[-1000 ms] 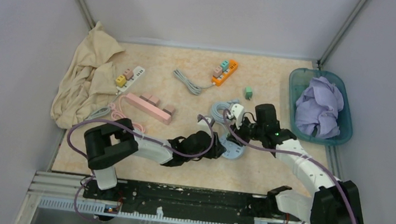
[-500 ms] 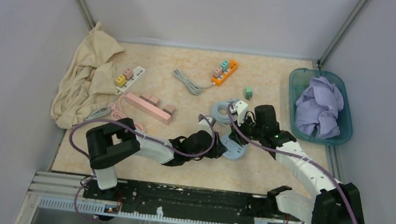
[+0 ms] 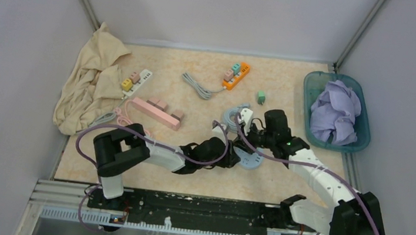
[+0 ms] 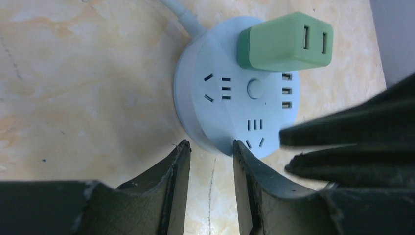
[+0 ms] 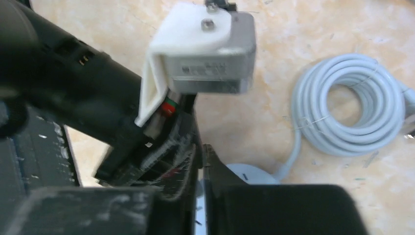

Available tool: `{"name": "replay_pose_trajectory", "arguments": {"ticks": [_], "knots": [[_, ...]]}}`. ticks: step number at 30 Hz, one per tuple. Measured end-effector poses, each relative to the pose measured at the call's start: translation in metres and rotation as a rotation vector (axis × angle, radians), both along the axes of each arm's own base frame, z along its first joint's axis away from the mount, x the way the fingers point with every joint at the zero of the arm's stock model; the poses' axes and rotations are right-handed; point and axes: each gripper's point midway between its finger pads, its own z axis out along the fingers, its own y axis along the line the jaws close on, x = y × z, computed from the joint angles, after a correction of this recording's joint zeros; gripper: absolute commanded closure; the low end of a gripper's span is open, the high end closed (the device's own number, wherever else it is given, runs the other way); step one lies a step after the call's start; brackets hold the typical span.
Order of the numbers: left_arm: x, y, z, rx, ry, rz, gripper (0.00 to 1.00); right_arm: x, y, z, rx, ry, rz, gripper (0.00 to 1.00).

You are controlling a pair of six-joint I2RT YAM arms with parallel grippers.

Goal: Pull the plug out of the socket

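Note:
A round light-blue socket (image 4: 230, 98) lies on the table with a green plug (image 4: 284, 41) standing in its far side. My left gripper (image 4: 210, 144) is slightly open and gripping the socket's near rim, its right finger touching the rim. My right gripper (image 5: 199, 147) is shut with nothing between its jaws, hovering over the socket (image 5: 244, 174). Its dark fingers (image 4: 352, 132) show at the socket's right edge, apart from the plug. In the top view both grippers, left (image 3: 235, 156) and right (image 3: 252, 140), meet at the socket (image 3: 251, 160); the plug is hidden there.
The socket's coiled white cable (image 5: 350, 105) lies just beyond it. A loose green adapter (image 3: 260, 96), an orange strip (image 3: 236, 75), a pink strip (image 3: 157, 112) and a white strip (image 3: 137, 81) lie farther back. A beige cloth (image 3: 91, 80) is at the left, a teal basket (image 3: 316, 82) at the right.
My right gripper has shifted slightly left over the socket. My left gripper has crept a little right with the socket's rim.

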Motion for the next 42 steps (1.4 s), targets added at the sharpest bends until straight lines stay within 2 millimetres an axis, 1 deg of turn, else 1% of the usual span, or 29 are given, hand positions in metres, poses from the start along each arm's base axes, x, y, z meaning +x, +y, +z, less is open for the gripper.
{"name": "replay_pose_trajectory", "arguments": {"ticks": [3,7,10,11,14,16,17,18,20,21,23,26,28,29,30,32,33,36,39,41,42], "knots": [[-0.003,-0.004,-0.003,0.004,0.008,-0.024,0.58,0.004,-0.001,0.001,0.008,0.025,-0.054,1.0],[-0.003,-0.005,-0.003,0.001,0.016,-0.034,0.58,0.019,-0.012,0.003,0.017,0.033,-0.145,1.0],[-0.003,-0.005,-0.003,0.0,0.017,-0.039,0.58,0.022,-0.018,0.006,0.013,0.017,-0.163,1.0],[-0.003,-0.005,-0.003,0.0,0.017,-0.041,0.58,0.022,-0.02,0.008,0.011,0.005,-0.162,0.93],[-0.005,-0.003,-0.002,0.005,0.01,-0.05,0.57,0.024,-0.026,0.014,-0.008,-0.031,-0.157,0.59],[-0.008,0.003,-0.002,0.018,0.005,-0.061,0.57,0.026,-0.034,0.016,-0.029,-0.055,-0.156,0.39],[-0.01,0.008,-0.007,0.033,0.004,-0.067,0.57,0.027,-0.037,0.016,-0.041,-0.062,-0.154,0.34],[-0.011,0.01,-0.006,0.035,0.0,-0.072,0.56,0.027,-0.04,0.015,-0.051,-0.065,-0.152,0.3],[-0.013,0.014,-0.006,0.052,-0.011,-0.084,0.56,0.025,-0.044,0.011,-0.08,-0.067,-0.134,0.25],[-0.013,0.016,-0.005,0.059,-0.015,-0.09,0.56,0.023,-0.047,0.008,-0.096,-0.065,-0.128,0.25],[-0.014,0.017,-0.005,0.071,-0.021,-0.098,0.56,0.021,-0.051,0.002,-0.128,-0.056,-0.122,0.24],[-0.015,0.021,-0.005,0.088,-0.031,-0.111,0.55,0.025,-0.061,-0.013,-0.201,-0.039,-0.141,0.25],[-0.018,0.027,-0.004,0.096,-0.04,-0.12,0.54,0.025,-0.067,-0.023,-0.245,-0.017,-0.154,0.28],[-0.019,0.031,-0.004,0.1,-0.044,-0.124,0.54,0.026,-0.069,-0.028,-0.266,-0.004,-0.158,0.33],[-0.021,0.035,-0.003,0.103,-0.049,-0.129,0.54,0.025,-0.071,-0.032,-0.279,0.007,-0.159,0.4],[-0.023,0.04,0.0,0.102,-0.065,-0.139,0.52,0.026,-0.074,-0.039,-0.311,0.031,-0.165,0.6],[-0.025,0.042,0.002,0.094,-0.075,-0.145,0.5,0.027,-0.076,-0.042,-0.323,0.038,-0.165,0.67],[-0.029,0.044,0.017,0.036,-0.12,-0.172,0.48,0.031,-0.077,-0.045,-0.341,0.053,-0.171,0.75],[-0.032,0.037,0.033,-0.04,-0.152,-0.209,0.48,0.031,-0.075,-0.045,-0.34,0.056,-0.165,0.81],[-0.035,0.03,0.043,-0.094,-0.164,-0.237,0.5,0.029,-0.073,-0.044,-0.342,0.056,-0.157,0.86],[-0.036,0.025,0.05,-0.128,-0.173,-0.249,0.54,0.028,-0.072,-0.045,-0.342,0.057,-0.154,0.87]]}}
